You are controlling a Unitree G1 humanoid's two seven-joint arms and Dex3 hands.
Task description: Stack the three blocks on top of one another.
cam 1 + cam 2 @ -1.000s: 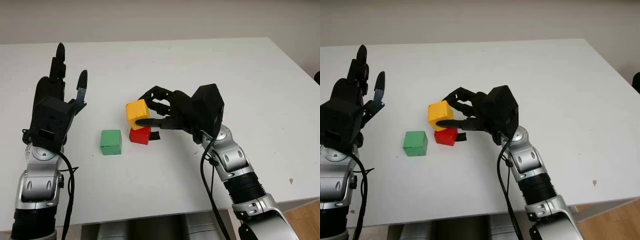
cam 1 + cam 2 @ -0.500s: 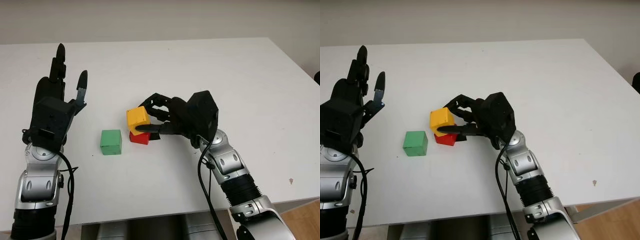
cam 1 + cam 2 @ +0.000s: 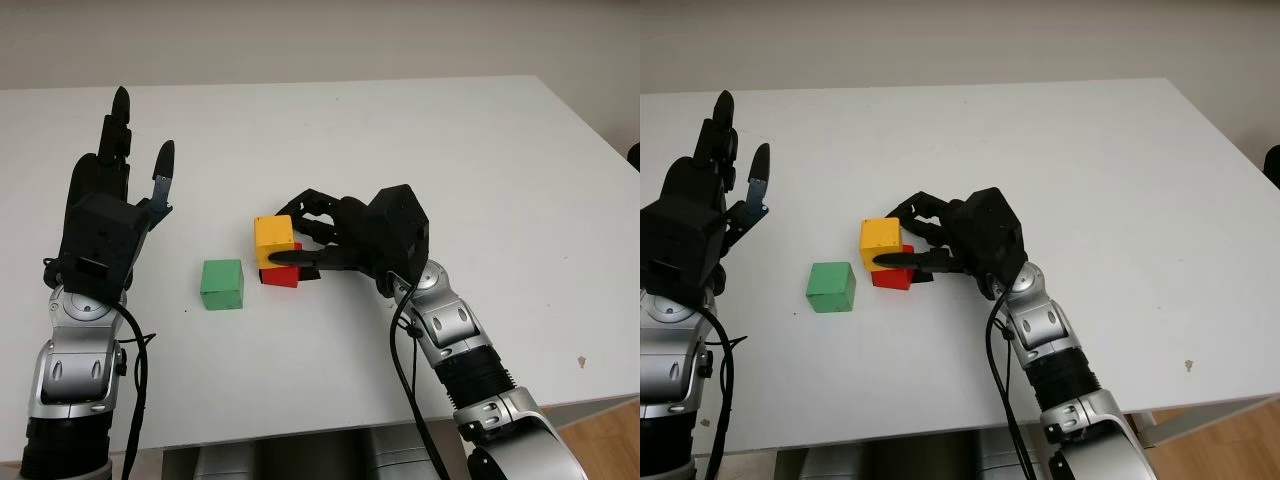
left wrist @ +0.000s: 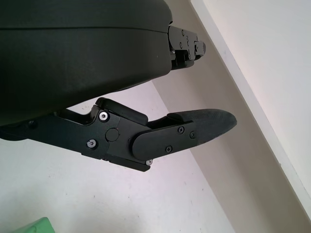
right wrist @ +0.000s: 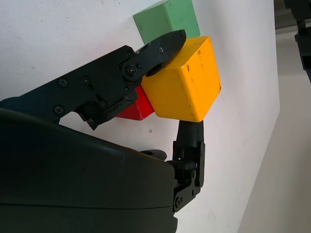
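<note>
My right hand is shut on the yellow block, with one finger along its near side and others on the far side. The yellow block sits on top of the red block, shifted a little to the left of it. A corner of the red block pokes out below it in the right wrist view. The green block lies alone on the white table, just left of the pair. My left hand is open, raised at the table's left side.
The table's near edge runs well in front of the blocks. Its right edge falls away at the far right.
My right hand has lowered the yellow block from above and left of the red block down onto it. The left hand has not moved.
</note>
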